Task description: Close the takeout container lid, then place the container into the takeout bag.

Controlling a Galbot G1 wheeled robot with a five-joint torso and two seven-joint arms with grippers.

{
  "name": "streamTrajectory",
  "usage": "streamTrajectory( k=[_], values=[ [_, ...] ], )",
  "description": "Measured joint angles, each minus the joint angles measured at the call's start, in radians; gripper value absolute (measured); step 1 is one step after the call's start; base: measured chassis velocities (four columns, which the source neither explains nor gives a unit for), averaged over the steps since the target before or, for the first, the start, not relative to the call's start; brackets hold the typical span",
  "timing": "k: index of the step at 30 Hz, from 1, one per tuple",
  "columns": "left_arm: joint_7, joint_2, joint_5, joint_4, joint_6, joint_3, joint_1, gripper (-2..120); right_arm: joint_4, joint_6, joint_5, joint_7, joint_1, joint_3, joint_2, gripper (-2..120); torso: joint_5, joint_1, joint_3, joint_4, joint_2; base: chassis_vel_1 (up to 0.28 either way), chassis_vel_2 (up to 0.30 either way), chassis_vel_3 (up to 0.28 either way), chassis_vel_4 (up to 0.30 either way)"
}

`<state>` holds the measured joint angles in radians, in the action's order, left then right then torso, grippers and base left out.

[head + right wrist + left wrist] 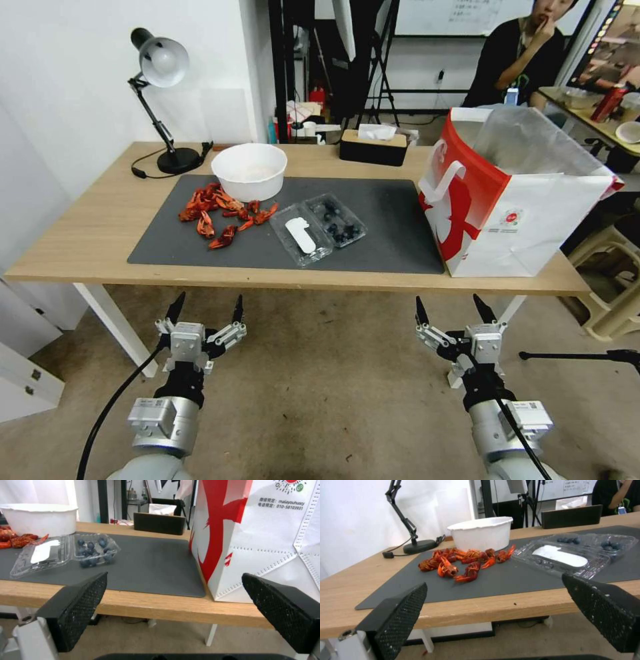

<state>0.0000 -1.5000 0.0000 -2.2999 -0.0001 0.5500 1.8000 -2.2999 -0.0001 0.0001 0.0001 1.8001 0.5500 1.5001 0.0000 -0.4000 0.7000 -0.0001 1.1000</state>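
Note:
The clear takeout container [340, 221] [95, 551] [613, 545] lies open on the dark mat with blueberries inside. Its lid [301, 234] [560, 556] [43, 552] is folded flat beside it, white label face up. The red-and-white takeout bag [513, 207] [260, 537] stands open at the table's right end, silvery lining showing. My left gripper [205, 312] [495, 605] and right gripper [455, 310] [175, 602] hang open in front of the table, a little above its top, with nothing between the fingers.
Red crayfish [220, 213] [463, 562] lie scattered on the mat [387, 233] beside a round white bowl [249, 171] [481, 533]. A desk lamp [160, 100] stands at the back left, a black tissue box [373, 145] at the back. A beige stool [617, 287] sits right of the table.

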Motion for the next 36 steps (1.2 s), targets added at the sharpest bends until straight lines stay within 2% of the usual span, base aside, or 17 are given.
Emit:
streamTrajectory(
  k=[29, 32, 35, 36],
  values=[
    [0.0, 0.0, -0.001, 0.0, 0.001, 0.0, -0.001, 100, 0.0, 0.0, 0.0, 0.0, 0.0, 0.0, 0.0, 100, 0.0001, 0.0, 0.0, 0.0001, 0.0, 0.0, 0.0, 0.0, 0.0],
    [-0.003, 0.0, -0.01, -0.001, 0.016, -0.004, -0.007, 100, -0.001, -0.006, 0.002, 0.0, -0.003, 0.001, 0.0, 100, 0.0001, 0.0, 0.0, 0.0002, 0.0, 0.0, 0.0, 0.0, 0.0],
    [-0.019, -0.005, -0.06, -0.011, 0.093, -0.031, -0.042, 100, -0.009, -0.041, 0.014, 0.002, -0.014, 0.01, 0.0, 100, 0.0001, 0.0, 0.0, -0.0001, 0.0, 0.0, 0.0, 0.0, 0.0],
    [-0.019, -0.005, -0.06, -0.011, 0.093, -0.031, -0.042, 100, -0.009, -0.041, 0.014, 0.002, -0.014, 0.01, 0.0, 100, 0.0001, 0.0, 0.0, -0.0001, 0.0, 0.0, 0.0, 0.0, 0.0]
  ],
)
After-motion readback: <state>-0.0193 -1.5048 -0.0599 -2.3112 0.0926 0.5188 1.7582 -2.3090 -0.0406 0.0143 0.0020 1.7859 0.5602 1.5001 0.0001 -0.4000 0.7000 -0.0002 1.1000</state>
